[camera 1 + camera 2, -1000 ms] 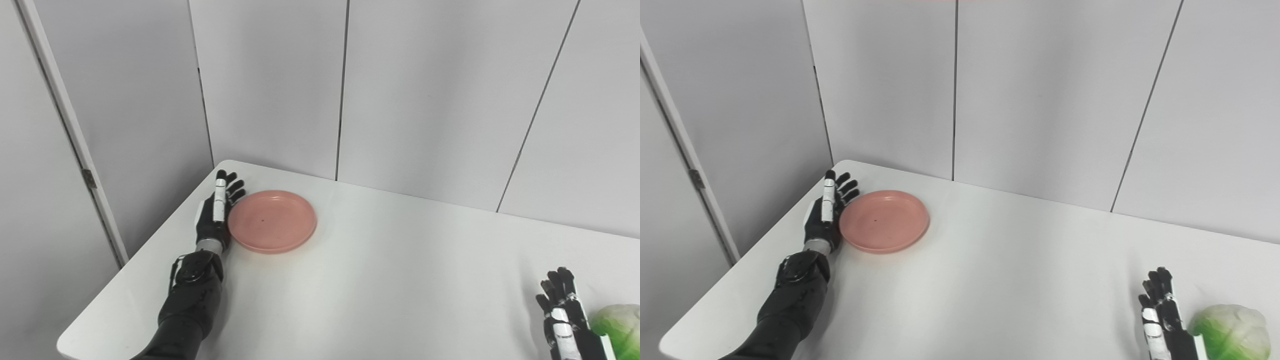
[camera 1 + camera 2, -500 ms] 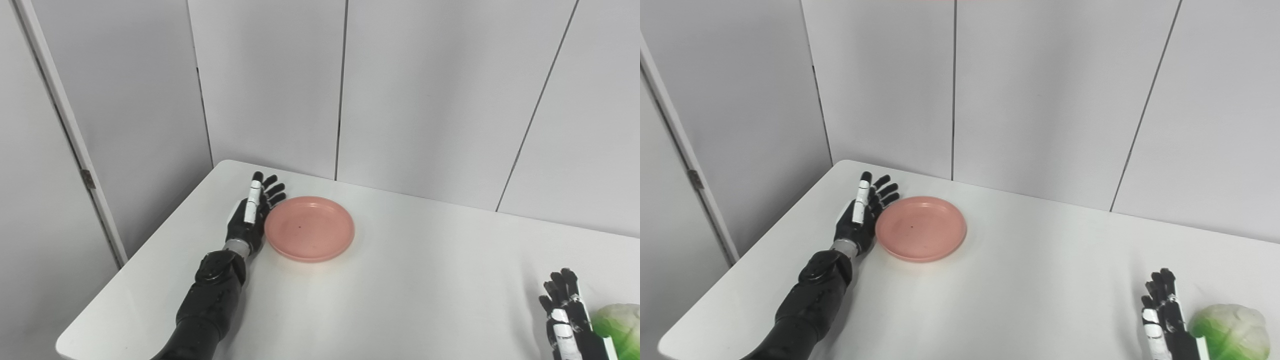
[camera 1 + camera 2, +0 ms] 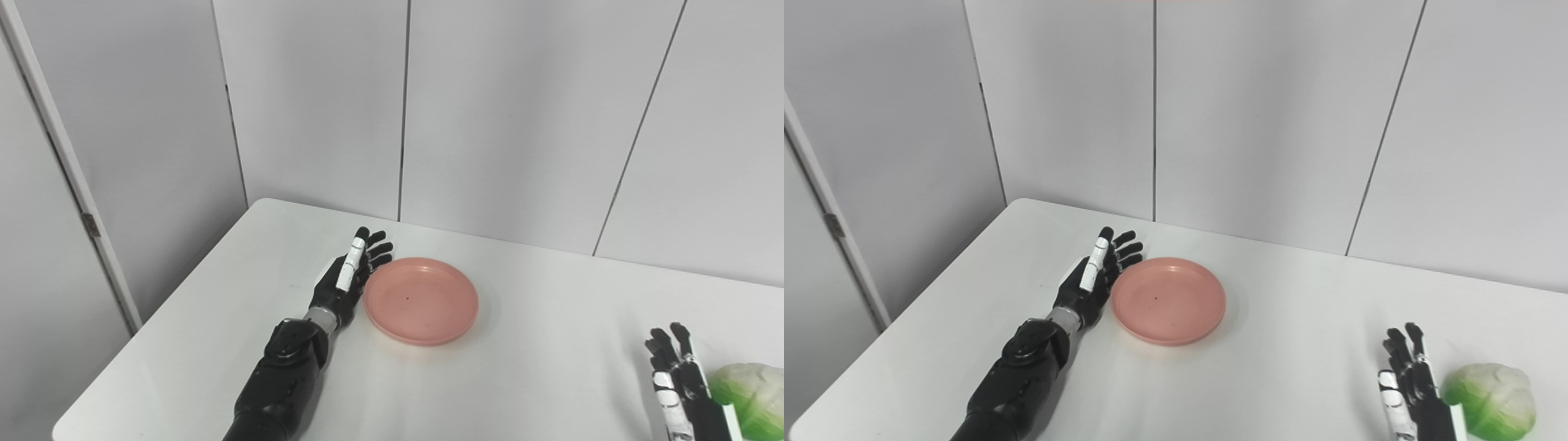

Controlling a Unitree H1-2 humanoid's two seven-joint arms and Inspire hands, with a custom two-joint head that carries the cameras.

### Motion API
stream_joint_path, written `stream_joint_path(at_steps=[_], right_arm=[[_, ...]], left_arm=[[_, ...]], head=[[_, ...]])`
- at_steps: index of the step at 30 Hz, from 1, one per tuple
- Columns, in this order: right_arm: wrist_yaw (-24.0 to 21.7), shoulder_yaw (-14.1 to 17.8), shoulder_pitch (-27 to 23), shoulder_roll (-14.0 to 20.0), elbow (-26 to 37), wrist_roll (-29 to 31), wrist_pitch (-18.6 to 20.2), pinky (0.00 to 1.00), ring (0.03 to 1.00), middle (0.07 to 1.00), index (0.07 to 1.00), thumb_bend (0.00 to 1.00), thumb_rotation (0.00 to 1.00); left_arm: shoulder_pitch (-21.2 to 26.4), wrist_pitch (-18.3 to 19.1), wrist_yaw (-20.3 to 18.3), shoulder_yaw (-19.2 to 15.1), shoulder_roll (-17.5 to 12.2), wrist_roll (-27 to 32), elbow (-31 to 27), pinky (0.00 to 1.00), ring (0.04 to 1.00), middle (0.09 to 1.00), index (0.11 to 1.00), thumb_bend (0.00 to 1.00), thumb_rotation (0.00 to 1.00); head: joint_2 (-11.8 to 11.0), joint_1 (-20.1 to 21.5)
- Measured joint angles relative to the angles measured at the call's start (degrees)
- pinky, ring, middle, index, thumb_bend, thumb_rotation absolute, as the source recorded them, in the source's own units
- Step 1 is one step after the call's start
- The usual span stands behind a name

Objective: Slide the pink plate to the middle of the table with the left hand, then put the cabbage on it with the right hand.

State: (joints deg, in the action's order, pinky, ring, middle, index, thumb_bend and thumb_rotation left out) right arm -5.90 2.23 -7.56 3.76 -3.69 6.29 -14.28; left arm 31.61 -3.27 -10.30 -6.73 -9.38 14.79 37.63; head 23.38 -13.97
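pink plate (image 3: 421, 300) lies left of the table's (image 3: 520, 380) middle; the left hand (image 3: 347, 278), fingers spread and empty, sits edge-on against its left rim to push it sideways. right eye view: the right hand (image 3: 1409, 387) waits spread and empty just beside the cabbage (image 3: 1489, 393), well right of the plate.

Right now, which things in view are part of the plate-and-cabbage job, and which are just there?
Part of the job:
- pink plate, flat on the table, empty
- cabbage, near right of the table
- left hand, open, against the plate's left rim
- right hand, open, just left of the cabbage

Just there:
- white table
- grey wall panels
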Motion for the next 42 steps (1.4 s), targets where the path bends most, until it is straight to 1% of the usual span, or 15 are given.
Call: stream_joint_path(at_steps=[3,5,11,12,16,17,18,21,25,27,28,32,36,37,42], right_arm=[[-0.01,-0.06,-0.16,-0.07,-0.13,-0.06,-0.31,1.0,0.944,0.94,0.975,0.61,0.76],[-0.01,-0.14,-0.39,-0.08,-0.44,-0.08,-0.5,1.0,0.948,0.943,0.975,0.63,0.76],[0.16,-0.4,-0.95,-0.62,-0.89,-0.53,-0.61,1.0,0.95,0.947,0.976,0.63,0.76],[0.19,-0.41,-1.01,-0.81,-0.9,-0.53,-0.61,1.0,0.958,0.959,0.984,0.62,0.77],[0.64,-1.36,-0.85,-1.7,0.14,-2.44,-0.6,1.0,0.956,0.966,0.997,0.57,0.79],[0.84,-1.7,-0.67,-1.98,0.43,-2.95,-0.6,0.99,0.953,0.965,0.998,0.56,0.79],[1.27,-1.98,-0.51,-2.4,0.67,-3.89,-0.6,0.99,0.954,0.967,0.999,0.55,0.8],[2.52,-2.36,0.2,-3.69,1.6,-5.11,-0.3,0.99,0.954,0.97,1.0,0.55,0.8],[4.05,-2.91,1.0,-5.13,2.75,-6.72,2.11,1.0,0.958,0.972,1.0,0.56,0.82],[4.51,-3.12,0.99,-5.36,2.87,-7.29,2.86,1.0,0.953,0.966,1.0,0.57,0.83],[4.62,-3.18,1.0,-5.44,2.97,-7.45,3.28,1.0,0.952,0.964,1.0,0.57,0.83],[5.54,-3.44,0.99,-5.97,3.64,-8.41,5.52,1.0,0.946,0.952,0.997,0.59,0.82],[5.96,-3.67,0.67,-6.35,4.58,-8.77,6.11,1.0,0.948,0.943,0.988,0.59,0.8],[6.07,-3.68,0.49,-6.39,4.61,-8.81,6.53,1.0,0.951,0.942,0.987,0.59,0.81],[6.76,-3.79,0.17,-6.84,5.69,-9.42,9.21,1.0,0.964,0.937,0.978,0.58,0.79]], left_arm=[[-1.27,0.81,0.17,1.9,0.19,-1.6,-2.65,0.94,0.92,0.898,0.888,0.81,1.0],[-1.84,2.37,0.06,2.5,0.2,-2.34,-4.45,0.95,0.927,0.906,0.896,0.81,1.0],[-2.68,4.33,-0.13,3.61,0.2,-2.79,-7.02,0.9,0.91,0.901,0.887,0.81,0.99],[-2.84,4.49,-0.27,3.93,0.24,-2.79,-7.26,0.9,0.908,0.899,0.892,0.81,1.0],[-4.71,6.08,-0.51,5.65,0.9,-3.42,-11.18,0.91,0.912,0.901,0.897,0.81,1.0],[-5.03,6.3,-0.64,5.92,1.09,-3.67,-11.64,0.91,0.913,0.902,0.897,0.81,0.99],[-5.4,6.47,-0.81,6.0,1.26,-3.69,-12.19,0.91,0.911,0.901,0.894,0.82,0.99],[-6.34,6.94,-0.96,6.18,1.76,-3.71,-14.06,0.91,0.912,0.903,0.895,0.81,0.99],[-9.27,8.58,-0.96,7.34,2.63,-3.93,-18.89,0.91,0.908,0.902,0.892,0.81,1.0],[-9.86,8.86,-0.96,7.72,2.77,-4.05,-19.77,0.92,0.912,0.905,0.899,0.83,1.0],[-10.11,9.13,-0.96,7.85,2.76,-4.11,-20.35,0.93,0.919,0.911,0.907,0.83,1.0],[-11.8,11.26,-1.14,9.09,2.86,-4.17,-24.1,0.93,0.93,0.923,0.92,0.82,1.0],[-13.0,11.46,-1.59,10.17,2.99,-4.19,-25.72,0.92,0.933,0.929,0.927,0.81,1.0],[-13.17,11.47,-1.57,10.35,3.2,-4.47,-26.0,0.92,0.934,0.929,0.925,0.81,1.0],[-15.38,11.46,-0.09,10.76,5.83,-5.43,-29.02,0.93,0.931,0.926,0.911,0.78,1.0]], head=[[0.79,1.22],[0.97,1.76],[2.81,5.0],[3.68,6.58],[4.39,8.0],[5.18,9.3],[5.88,11.06],[6.59,12.66],[8.52,16.95],[8.53,16.96],[9.74,18.53],[11.07,19.95],[13.0,21.97],[13.7,22.58],[14.94,23.64]])
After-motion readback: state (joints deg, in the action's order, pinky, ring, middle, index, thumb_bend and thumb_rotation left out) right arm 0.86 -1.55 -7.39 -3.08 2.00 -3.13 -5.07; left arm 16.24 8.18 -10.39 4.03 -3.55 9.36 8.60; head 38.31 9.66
